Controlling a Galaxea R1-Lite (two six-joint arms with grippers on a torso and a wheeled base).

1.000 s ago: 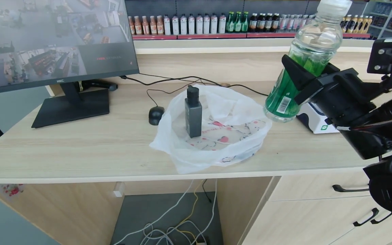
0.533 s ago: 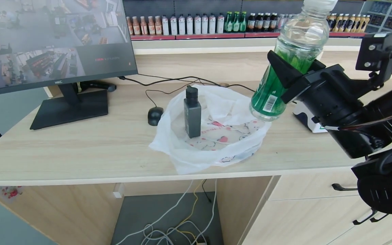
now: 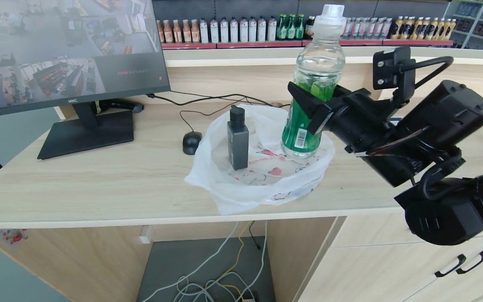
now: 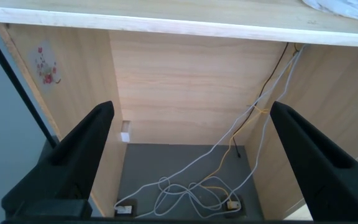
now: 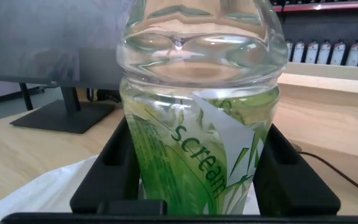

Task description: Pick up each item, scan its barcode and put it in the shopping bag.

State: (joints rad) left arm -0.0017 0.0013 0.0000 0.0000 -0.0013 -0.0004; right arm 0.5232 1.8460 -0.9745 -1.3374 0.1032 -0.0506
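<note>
Green bottle [image 3: 319, 67]: I saw it upright at centre right of the head frame, over the right side of the shopping bag [image 3: 266, 184]; I could not tell whether its base touched.
Right gripper [image 3: 308, 105]: clamped on the bottle's labelled middle, one finger on each side.
Left gripper [image 4: 191, 149]: fingers spread wide, nothing between them, above the level of the bench [image 4: 166, 22] top.
Bag contents: a dark grey bottle [image 3: 237, 142] stood upright inside, at mid-frame; the bag lay open on the bench.
</note>
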